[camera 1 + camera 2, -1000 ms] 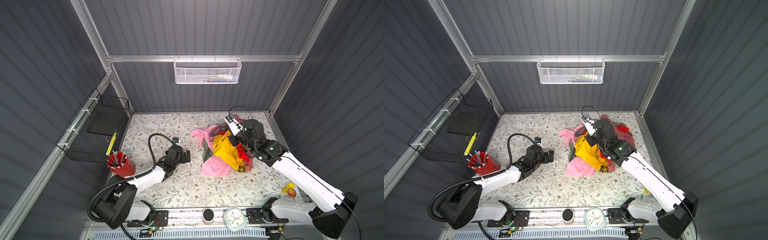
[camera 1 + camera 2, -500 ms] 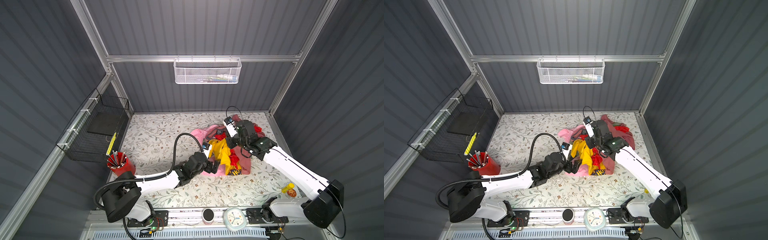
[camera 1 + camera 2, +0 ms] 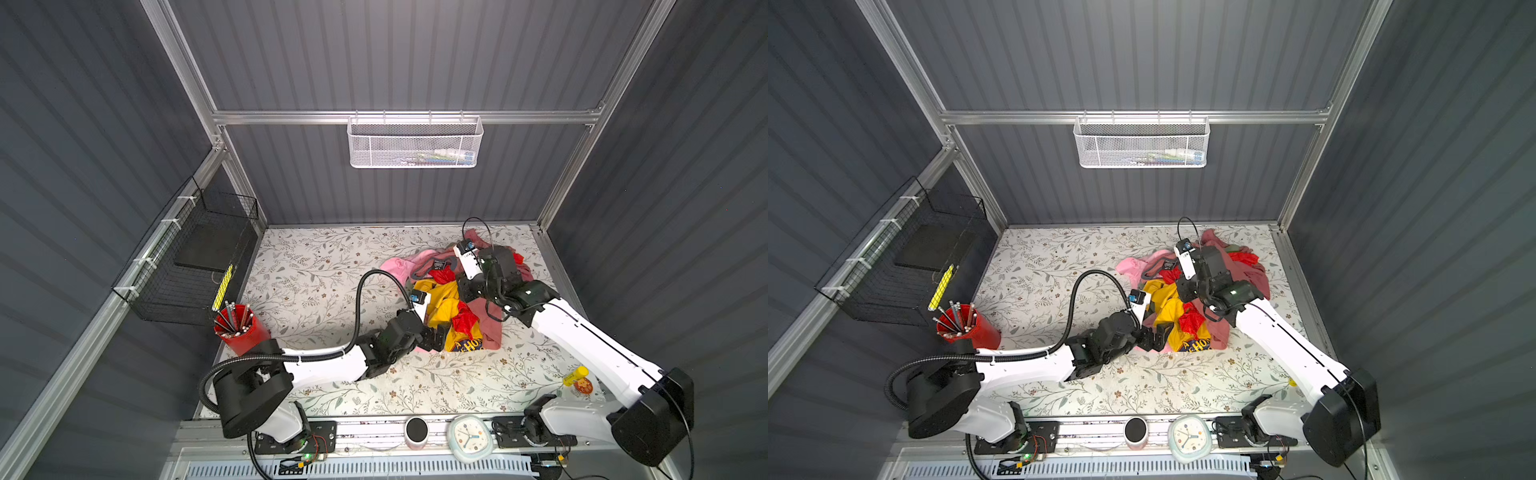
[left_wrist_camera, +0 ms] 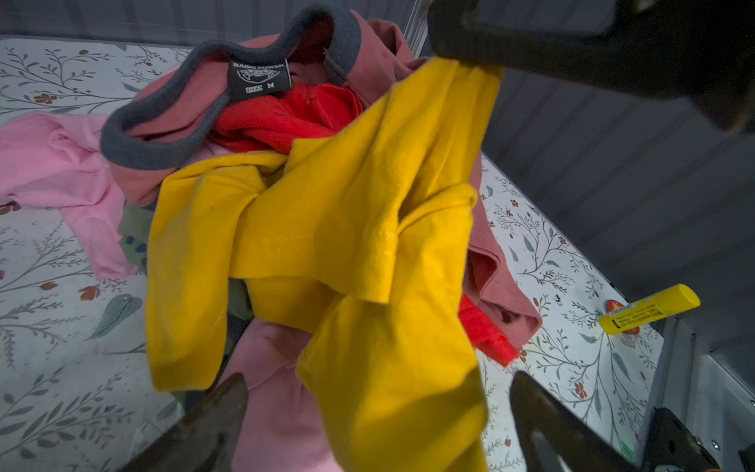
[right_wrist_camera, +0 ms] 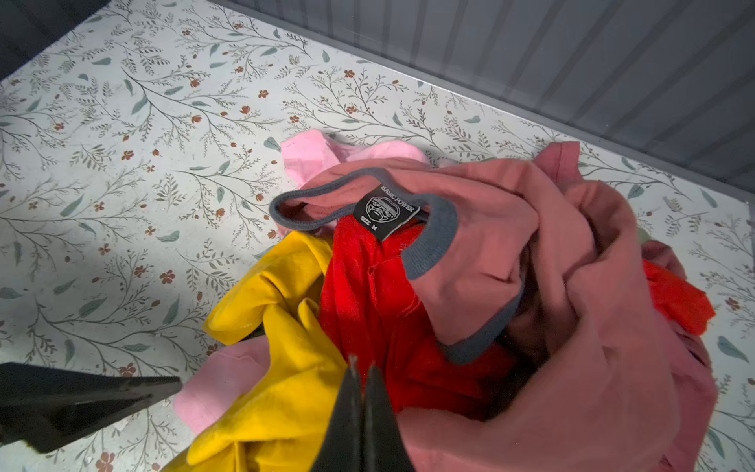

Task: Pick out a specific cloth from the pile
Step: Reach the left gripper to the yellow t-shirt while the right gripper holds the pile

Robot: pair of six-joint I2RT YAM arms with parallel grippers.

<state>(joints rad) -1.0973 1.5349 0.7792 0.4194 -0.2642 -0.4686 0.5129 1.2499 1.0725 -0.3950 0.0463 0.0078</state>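
Note:
The cloth [image 3: 444,303] [image 3: 1167,307] is mustard yellow with yellow-on-blue lettering at its near end and lies draped over the pile [image 3: 490,324] [image 3: 1246,270] at the table's back right. My right gripper [image 3: 467,291] [image 3: 1185,291] [image 5: 361,367] is shut on a fold of the cloth [image 5: 286,367], which rises to it in the left wrist view. My left gripper [image 3: 436,334] [image 3: 1156,336] [image 4: 376,408] is open at the pile's near left edge, its fingers [image 4: 220,408] either side of the hanging cloth [image 4: 347,212]. Dusty rose [image 5: 572,286], red [image 5: 367,294] and pink [image 4: 53,163] garments surround it.
A red cup of pencils [image 3: 241,328] stands at the table's left edge under a black wire basket [image 3: 195,257]. A white mesh basket [image 3: 415,143] hangs on the back wall. A yellow tube [image 3: 575,374] [image 4: 649,308] lies near right. A clock [image 3: 469,436] sits on the front rail.
My left arm has swung from the left of the table across to the pile, still open. My right gripper, shut on the cloth, has shifted slightly towards the front.

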